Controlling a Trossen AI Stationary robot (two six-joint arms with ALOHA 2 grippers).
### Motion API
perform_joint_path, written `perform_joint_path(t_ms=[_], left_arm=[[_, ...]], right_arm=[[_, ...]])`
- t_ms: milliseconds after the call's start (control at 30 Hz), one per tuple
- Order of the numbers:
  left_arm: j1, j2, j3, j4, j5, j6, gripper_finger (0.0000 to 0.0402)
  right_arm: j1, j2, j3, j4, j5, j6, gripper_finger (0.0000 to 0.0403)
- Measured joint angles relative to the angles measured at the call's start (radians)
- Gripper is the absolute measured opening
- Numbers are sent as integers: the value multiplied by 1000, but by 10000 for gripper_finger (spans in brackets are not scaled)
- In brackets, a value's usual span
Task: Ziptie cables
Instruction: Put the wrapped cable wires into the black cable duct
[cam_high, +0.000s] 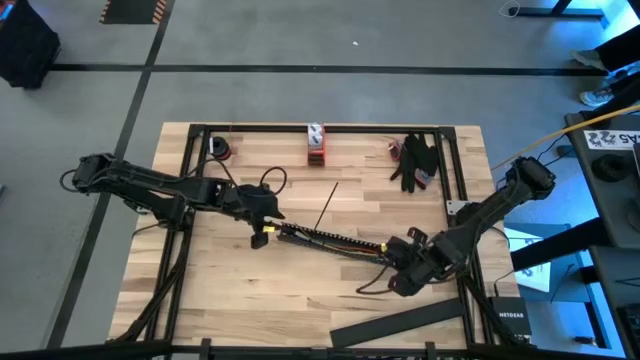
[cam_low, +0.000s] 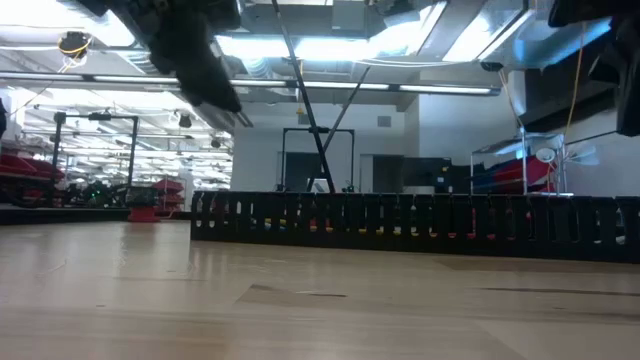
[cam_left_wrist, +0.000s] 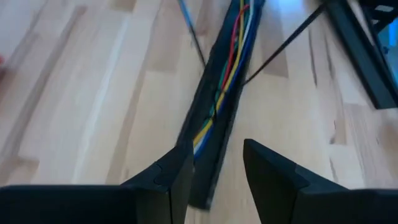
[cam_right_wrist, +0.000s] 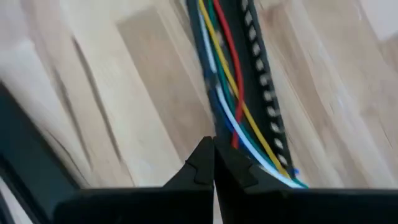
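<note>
**Ana:** Pale wooden table (cam_high: 300, 290), black frame round its far edge, and the slotted bar (cam_high: 330, 242) lying slantwise across the middle. Where are the cables?

**Ben:** The cables (cam_left_wrist: 227, 65) run along the inside of that bar: red, yellow, blue, white and green strands bunched in the channel. A loose black zip tie (cam_high: 326, 206) is threaded at the bar, its ends standing up out of the channel: the two thin black strips in the left wrist view.

**Ana:** And the tools?

**Ben:** The left tool (cam_left_wrist: 216, 165) hangs over the bar's left end with its fingers spread, straddling the channel and gripping nothing. The right tool (cam_right_wrist: 213, 163) sits at the bar's right end, fingers pressed together with nothing visibly between them, tips just beside the strands where they leave the channel.

**Ana:** So nothing is tied yet, as far as I can see.

**Ben:** That's my reading. I'd judge the step in hand is taking the tie's ends to close it. To do it well, one tool should pinch an end of the tie, not a wire, and draw it up so the tie closes round the whole bunch.

**Ana:** Risk?

**Ben:** Thin wires slip apart, so a stray strand may be left outside the loop. The bar is light and may drag along; the other tool should steady it.
</note>
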Motion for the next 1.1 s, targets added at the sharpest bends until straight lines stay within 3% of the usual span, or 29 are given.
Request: perform_joint_path(t_ms=[433, 633, 867, 1100], left_arm=[[31, 305, 28, 137, 5, 211, 135], [34, 429, 34, 156, 1, 237, 127], [7, 415, 37, 39, 1, 234, 12], [-60, 300, 34, -287, -18, 274, 4]], right_arm=[[9, 24, 0, 120, 13, 1, 1], [9, 24, 0, 124, 2, 1, 1], [9, 24, -1, 123, -5, -3, 1], [9, 24, -1, 125, -24, -7, 1]])
